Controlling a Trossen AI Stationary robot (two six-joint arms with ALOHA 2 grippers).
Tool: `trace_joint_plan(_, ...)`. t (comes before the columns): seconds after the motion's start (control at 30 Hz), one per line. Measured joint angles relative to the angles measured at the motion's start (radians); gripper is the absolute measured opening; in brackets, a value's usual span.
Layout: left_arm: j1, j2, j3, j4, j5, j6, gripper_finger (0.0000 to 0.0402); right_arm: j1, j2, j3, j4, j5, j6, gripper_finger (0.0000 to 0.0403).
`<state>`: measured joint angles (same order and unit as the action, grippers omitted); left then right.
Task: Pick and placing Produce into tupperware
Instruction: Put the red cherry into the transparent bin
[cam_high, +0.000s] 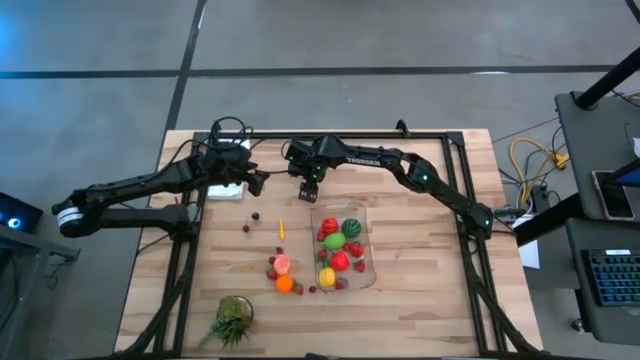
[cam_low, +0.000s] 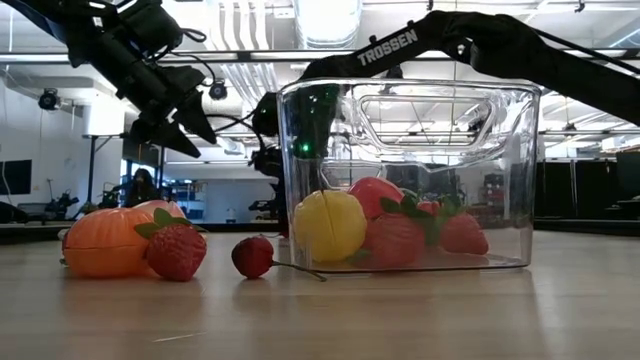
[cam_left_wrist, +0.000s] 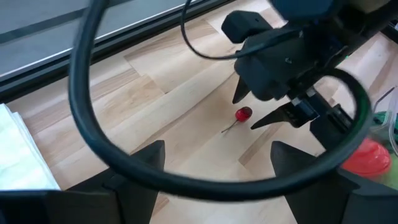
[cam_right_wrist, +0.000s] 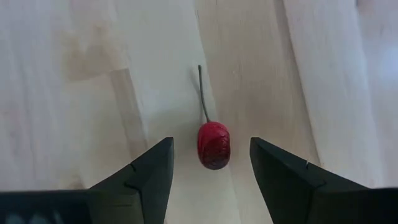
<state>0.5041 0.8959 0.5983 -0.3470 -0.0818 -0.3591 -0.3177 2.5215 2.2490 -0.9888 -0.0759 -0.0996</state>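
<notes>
A pale wooden table (cam_high: 420, 300) stands on a grey floor, with a cluttered room of ceiling lights and equipment showing beyond it in the low view. The right gripper (cam_right_wrist: 210, 163) hangs just above the boards with its two fingers spread wide and nothing held; a small red cherry (cam_right_wrist: 213, 144) with a thin stem lies on the wood in the gap between them, apart from both. In the high view this gripper (cam_high: 309, 191) sits near the far end of the tupperware (cam_high: 365, 275), a clear container that already holds red, yellow and green produce (cam_high: 338, 247). More pieces lie loose on the table to the container's left: a pink one (cam_high: 282, 264), an orange one (cam_high: 284, 284), a slim orange piece (cam_high: 282, 229) and a few small dark red ones (cam_high: 246, 228). The left gripper (cam_high: 256, 181) waits beside a white sheet (cam_high: 228, 192), its fingers parted and empty. A leafy green tuft (cam_high: 231, 320) rests near the table's front edge
</notes>
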Motion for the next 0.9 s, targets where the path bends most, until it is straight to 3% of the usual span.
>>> trace_joint_plan(0.57, 0.000, 0.000, -0.001, 0.000, -0.001, 0.000, 0.0278, 0.001, 0.000, 0.005, -0.012, 0.011, -0.014, 0.0200)
trace_joint_plan(0.9, 0.000, 0.000, -0.001, 0.002, -0.001, 0.000, 0.0278, 0.001, 0.000, 0.005, -0.016, 0.018, -0.017, 0.0141)
